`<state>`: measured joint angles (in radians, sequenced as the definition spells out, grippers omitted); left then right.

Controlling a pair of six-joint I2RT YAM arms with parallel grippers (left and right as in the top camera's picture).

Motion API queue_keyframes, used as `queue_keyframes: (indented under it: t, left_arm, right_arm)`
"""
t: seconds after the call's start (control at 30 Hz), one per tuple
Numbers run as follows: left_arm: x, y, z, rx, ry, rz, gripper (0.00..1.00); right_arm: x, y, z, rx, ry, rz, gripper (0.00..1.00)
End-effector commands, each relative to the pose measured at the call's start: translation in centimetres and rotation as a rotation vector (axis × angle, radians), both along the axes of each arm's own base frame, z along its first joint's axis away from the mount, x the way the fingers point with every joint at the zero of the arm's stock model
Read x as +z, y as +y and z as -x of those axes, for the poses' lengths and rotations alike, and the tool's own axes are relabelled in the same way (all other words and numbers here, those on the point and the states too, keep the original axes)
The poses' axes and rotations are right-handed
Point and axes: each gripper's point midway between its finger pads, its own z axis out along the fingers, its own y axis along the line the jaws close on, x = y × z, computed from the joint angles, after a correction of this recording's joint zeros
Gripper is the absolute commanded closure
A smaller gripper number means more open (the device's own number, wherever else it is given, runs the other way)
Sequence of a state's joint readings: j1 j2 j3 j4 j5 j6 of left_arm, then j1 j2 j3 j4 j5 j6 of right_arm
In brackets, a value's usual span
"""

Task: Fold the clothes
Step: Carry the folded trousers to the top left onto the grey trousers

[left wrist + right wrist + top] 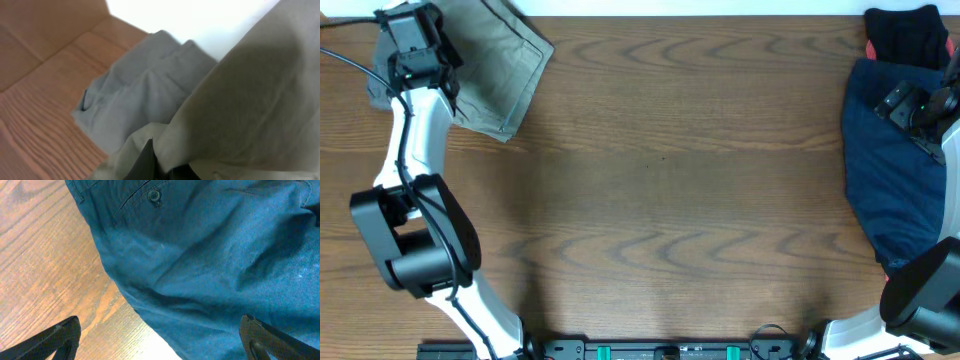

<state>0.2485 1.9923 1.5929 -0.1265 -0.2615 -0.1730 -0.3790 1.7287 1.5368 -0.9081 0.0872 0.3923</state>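
Your right claw [165, 340] hangs wide open with the navy garment [210, 255] spread right beneath it, rumpled, pocket button showing. Drop onto an outer edge rather than the bulk, then drag it flat across the tabletop [670, 180]. Your left claw [160, 167] is buried in draped khaki shorts [260, 100]; its grip cannot be told. Grey shorts [145, 95] lie just beyond it.

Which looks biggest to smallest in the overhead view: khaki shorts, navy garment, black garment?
1-2. khaki shorts and navy garment: look about alike, both partly covered, so unranked.
3. black garment: clearly smallest.
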Motion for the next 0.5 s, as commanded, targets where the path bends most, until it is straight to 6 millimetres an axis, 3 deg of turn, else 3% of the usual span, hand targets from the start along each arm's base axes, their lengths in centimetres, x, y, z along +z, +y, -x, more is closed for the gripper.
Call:
queue_keyframes:
  t: [0.0, 0.2, 0.47]
  left_arm:
    - [0.9, 2.5, 0.4, 0.109, -0.028, -0.039, 0.94]
    - [-0.5, 4.4, 1.2, 0.176, 0.006, -0.066, 0.94]
    - [-2.5, 5.1, 1.5, 0.188, 0.050, -0.057, 0.93]
  right_arm:
    - [0.1, -0.1, -0.3, 0.011, 0.006, 0.016, 0.01]
    - [0.1, -0.1, -0.3, 0.011, 0.005, 0.017, 0.01]
    - [0.1, -0.1, -0.3, 0.011, 0.006, 0.016, 0.01]
